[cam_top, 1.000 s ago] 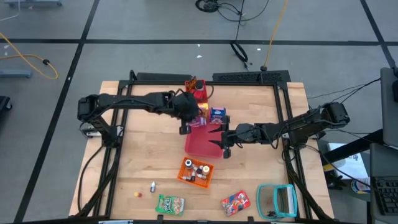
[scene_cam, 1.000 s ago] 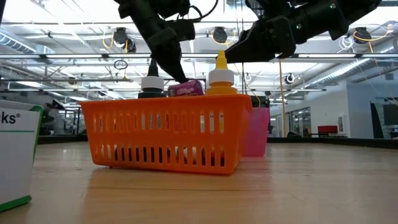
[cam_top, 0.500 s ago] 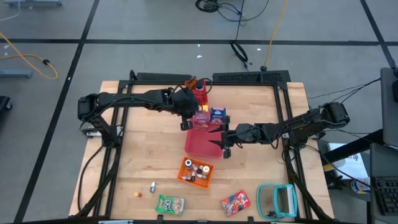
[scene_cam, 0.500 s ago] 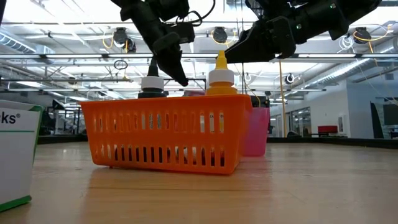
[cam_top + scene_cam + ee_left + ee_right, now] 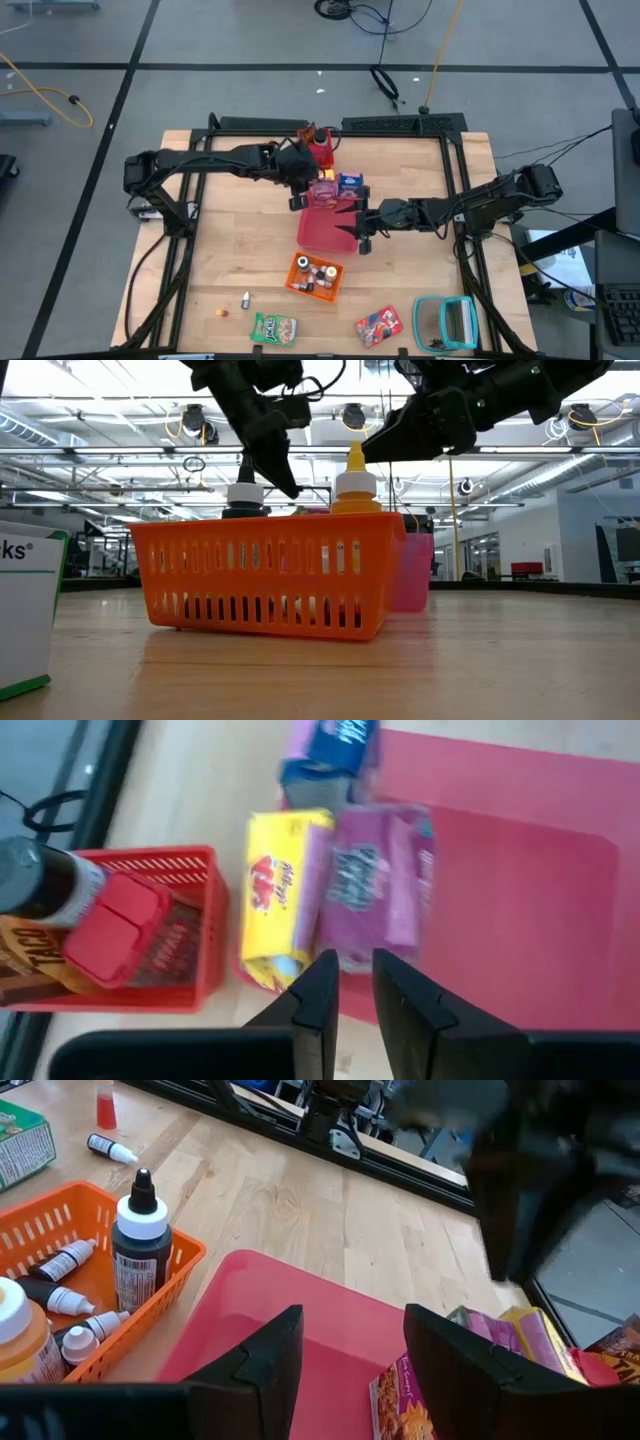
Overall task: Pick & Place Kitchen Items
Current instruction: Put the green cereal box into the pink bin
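Observation:
A yellow carton (image 5: 280,890), a pink-purple carton (image 5: 380,880) and a blue carton (image 5: 330,760) lie side by side at the far end of the red-pink bin. My left gripper (image 5: 298,190) hovers just above their near-left side, slightly open and empty; it also shows in its wrist view (image 5: 356,982). My right gripper (image 5: 352,222) hangs over the red-pink bin's right part, open and empty; it also shows in its wrist view (image 5: 355,1350). The pink-purple carton (image 5: 326,190) and the blue carton (image 5: 350,183) show in the high view too.
A red bin (image 5: 320,150) with jars stands behind the red-pink bin. An orange bin (image 5: 315,275) with small bottles stands in front of it. Near the front edge lie a green packet (image 5: 273,327), a red packet (image 5: 378,323), a teal-framed object (image 5: 447,322) and two tiny bottles (image 5: 245,298).
My left gripper has let go of the pink-purple carton. In the low view the carton was at its fingertips above the orange bin's rim and has gone down out of sight into the red-pink bin. The gripper has drawn back a little toward the table's far edge.

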Action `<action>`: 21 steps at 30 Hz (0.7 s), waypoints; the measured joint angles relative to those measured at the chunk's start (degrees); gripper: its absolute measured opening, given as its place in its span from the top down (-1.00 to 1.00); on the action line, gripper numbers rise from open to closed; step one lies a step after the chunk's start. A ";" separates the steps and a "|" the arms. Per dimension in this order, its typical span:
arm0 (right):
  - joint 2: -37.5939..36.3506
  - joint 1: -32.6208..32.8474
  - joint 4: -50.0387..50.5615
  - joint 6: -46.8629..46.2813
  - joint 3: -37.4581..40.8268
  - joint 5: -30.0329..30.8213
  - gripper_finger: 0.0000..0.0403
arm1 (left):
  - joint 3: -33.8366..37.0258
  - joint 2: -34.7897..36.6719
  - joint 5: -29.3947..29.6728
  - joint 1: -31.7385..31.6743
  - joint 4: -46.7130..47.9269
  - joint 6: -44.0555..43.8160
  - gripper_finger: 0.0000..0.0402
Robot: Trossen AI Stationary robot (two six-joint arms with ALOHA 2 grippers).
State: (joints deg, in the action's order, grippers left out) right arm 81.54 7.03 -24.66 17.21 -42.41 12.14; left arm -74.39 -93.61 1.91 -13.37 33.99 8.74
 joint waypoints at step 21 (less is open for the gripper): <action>0.00 0.02 0.00 -0.04 -0.02 0.04 0.16 | 0.01 10.60 -2.53 25.30 14.04 -32.00 0.67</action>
State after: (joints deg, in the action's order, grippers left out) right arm 81.54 7.05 -24.66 17.17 -42.44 12.19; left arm -74.38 -83.00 -0.62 11.93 48.03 -23.26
